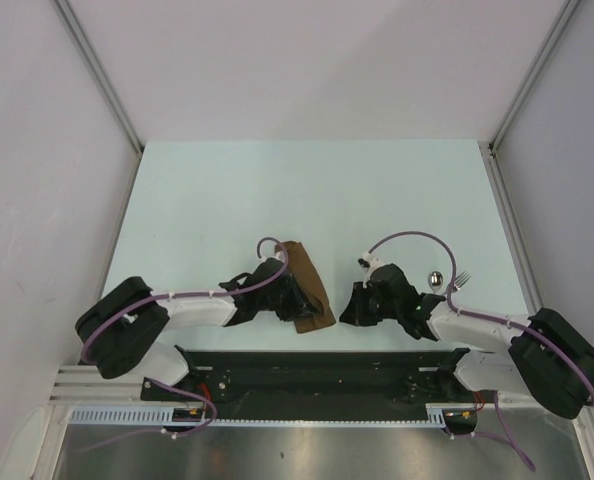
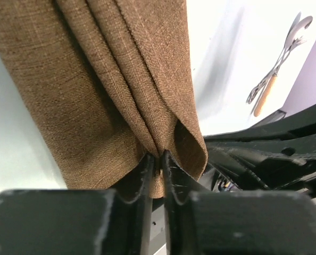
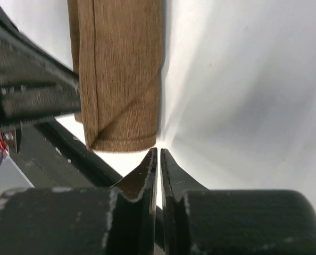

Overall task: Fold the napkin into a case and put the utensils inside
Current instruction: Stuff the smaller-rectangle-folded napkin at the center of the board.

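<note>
At one edge of the napkin [image 2: 94,79], left gripper [image 2: 158,157] pinches the stacked folds; right gripper [image 3: 158,153], closed on nothing, sits just beside. Clamp every layer before lifting.

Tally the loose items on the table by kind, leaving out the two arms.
napkin, brown cloth: 1
spoon, silver: 1
fork, silver: 1
Total: 3
</note>
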Controlling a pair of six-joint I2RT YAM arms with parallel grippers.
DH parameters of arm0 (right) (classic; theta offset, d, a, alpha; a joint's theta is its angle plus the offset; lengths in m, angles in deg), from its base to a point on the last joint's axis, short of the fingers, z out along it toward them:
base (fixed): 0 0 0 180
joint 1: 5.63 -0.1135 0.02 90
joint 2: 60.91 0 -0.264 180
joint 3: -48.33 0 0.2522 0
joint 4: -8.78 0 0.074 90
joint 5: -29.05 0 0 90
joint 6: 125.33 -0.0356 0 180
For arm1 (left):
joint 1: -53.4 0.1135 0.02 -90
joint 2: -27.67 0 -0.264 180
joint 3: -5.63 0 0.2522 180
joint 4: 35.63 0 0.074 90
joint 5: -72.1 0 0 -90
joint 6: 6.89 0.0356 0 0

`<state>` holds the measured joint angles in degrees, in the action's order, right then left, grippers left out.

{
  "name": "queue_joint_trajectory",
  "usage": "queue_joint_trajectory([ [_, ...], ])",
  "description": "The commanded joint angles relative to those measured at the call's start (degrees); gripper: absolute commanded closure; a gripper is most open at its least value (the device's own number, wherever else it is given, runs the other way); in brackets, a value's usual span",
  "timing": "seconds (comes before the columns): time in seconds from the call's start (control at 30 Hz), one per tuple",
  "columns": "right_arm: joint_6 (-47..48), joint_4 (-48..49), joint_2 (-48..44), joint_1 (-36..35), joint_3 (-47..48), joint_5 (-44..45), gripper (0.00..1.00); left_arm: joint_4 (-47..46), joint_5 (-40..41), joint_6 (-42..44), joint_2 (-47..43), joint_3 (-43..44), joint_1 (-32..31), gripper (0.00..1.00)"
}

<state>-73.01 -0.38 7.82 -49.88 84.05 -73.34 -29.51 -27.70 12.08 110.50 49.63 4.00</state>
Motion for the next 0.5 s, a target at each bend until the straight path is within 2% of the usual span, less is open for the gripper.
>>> queue_joint_trajectory([
  [0.0, -0.6, 1.9, -3.2, -1.9, -2.2, 0.3, 0.89, -1.9, -0.3, 1.2, -2.0, 1.2, -0.4, 0.90],
  [0.03, -0.6, 2.1, -3.4, -2.2, -2.5, 0.3, 0.89, -1.1, -0.2, 1.8, -2.4, 1.2, -0.4, 0.95],
  [0.1, -0.5, 2.7, -4.1, -2.6, -3.1, -0.5, 0.87, -0.1, 0.0, 4.3, -3.7, 1.7, -0.4, 1.00],
  [0.33, -0.2, 4.4, -4.3, -3.4, -2.0, -1.8, 0.87, 4.7, 1.5, 10.8, -8.8, 0.7, -0.4, 1.00],
  [0.4, 0.3, 4.7, -4.0, -4.2, -1.1, -1.9, 0.82, 4.8, 1.4, 11.7, -9.6, -0.1, -0.3, 1.00],
  [0.43, 0.8, 4.6, -3.9, -5.1, 0.1, -1.8, 0.75, 4.8, 1.5, 11.8, -10.3, -0.6, -0.3, 1.00],
  [0.47, 1.4, 4.6, -3.6, -5.6, 0.8, -1.9, 0.73, 4.7, 1.3, 11.9, -10.6, -1.3, -0.2, 1.00],
])
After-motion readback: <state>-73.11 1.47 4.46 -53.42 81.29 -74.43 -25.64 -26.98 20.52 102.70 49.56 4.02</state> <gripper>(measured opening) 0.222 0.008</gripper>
